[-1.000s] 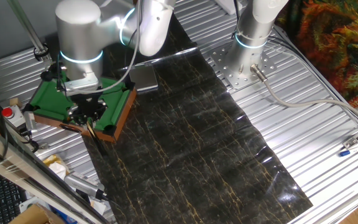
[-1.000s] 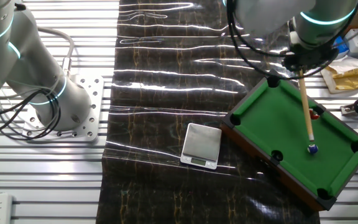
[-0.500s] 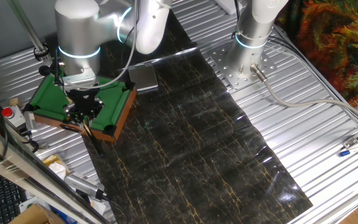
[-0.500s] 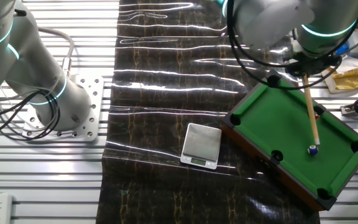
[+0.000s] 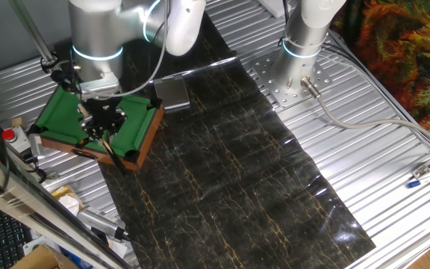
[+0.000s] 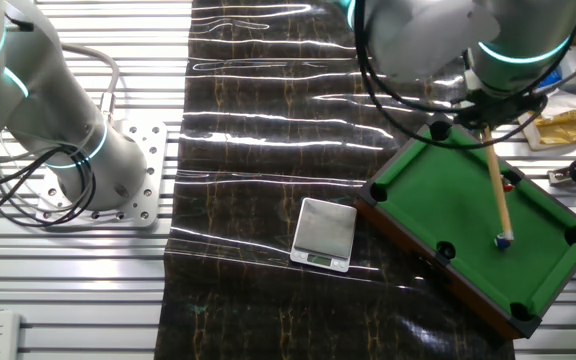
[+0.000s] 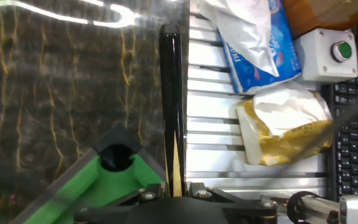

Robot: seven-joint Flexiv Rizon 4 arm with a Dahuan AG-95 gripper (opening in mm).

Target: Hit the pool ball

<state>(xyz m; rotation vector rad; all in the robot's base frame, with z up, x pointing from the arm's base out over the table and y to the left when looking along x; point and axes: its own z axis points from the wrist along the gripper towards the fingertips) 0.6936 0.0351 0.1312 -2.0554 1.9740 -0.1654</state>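
Note:
A small green pool table (image 5: 60,113) with a wooden rim stands at the left; in the other fixed view it (image 6: 448,200) is at the right. My gripper (image 5: 100,125) hangs over it, shut on a wooden cue stick (image 6: 496,185). The cue slants down to the felt, its tip (image 6: 505,240) at a small dark blue and white ball. A small red ball (image 6: 510,184) lies just right of the shaft. In the hand view the cue's black butt (image 7: 170,81) runs up from my gripper (image 7: 176,193), past a corner pocket (image 7: 115,155).
A silver scale (image 6: 324,234) lies on the black marbled mat (image 5: 230,164) beside the pool table. A second arm's base (image 5: 297,52) stands at the back. Beyond the table's edge are plastic bags (image 7: 253,43), a button box (image 7: 328,53) and a keyboard (image 7: 353,124).
My gripper has shifted a little back over the pool table with the cue in it. The cue tip stays at nearly the same spot on the felt.

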